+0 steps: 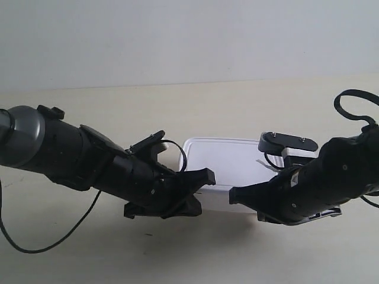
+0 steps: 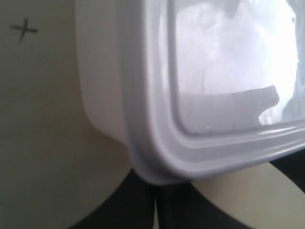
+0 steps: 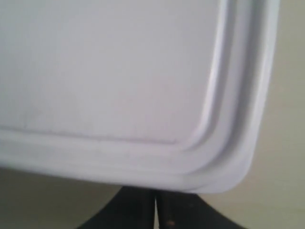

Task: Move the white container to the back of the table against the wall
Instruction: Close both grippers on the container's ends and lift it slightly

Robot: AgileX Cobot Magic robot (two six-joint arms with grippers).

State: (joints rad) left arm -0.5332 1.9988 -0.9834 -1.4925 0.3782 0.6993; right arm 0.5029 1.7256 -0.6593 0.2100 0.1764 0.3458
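The white container (image 1: pixel 228 160) lies flat on the table (image 1: pixel 177 109), well short of the wall (image 1: pixel 177 35). The arm at the exterior view's left has its gripper (image 1: pixel 207 176) at the box's near left corner. The arm at the exterior view's right has its gripper (image 1: pixel 234 195) at the near edge. In the left wrist view my left gripper (image 2: pixel 155 200) is shut, its tip against a rounded corner of the container (image 2: pixel 224 71). My right gripper (image 3: pixel 155 205) is also shut, its tip under the lid rim of the container (image 3: pixel 109 71) close to a corner.
A black cable (image 1: pixel 47 236) loops on the table under the arm at the exterior view's left. A small pencilled cross (image 2: pixel 23 29) marks the surface beside the box. Bare tabletop stretches between the box and the wall.
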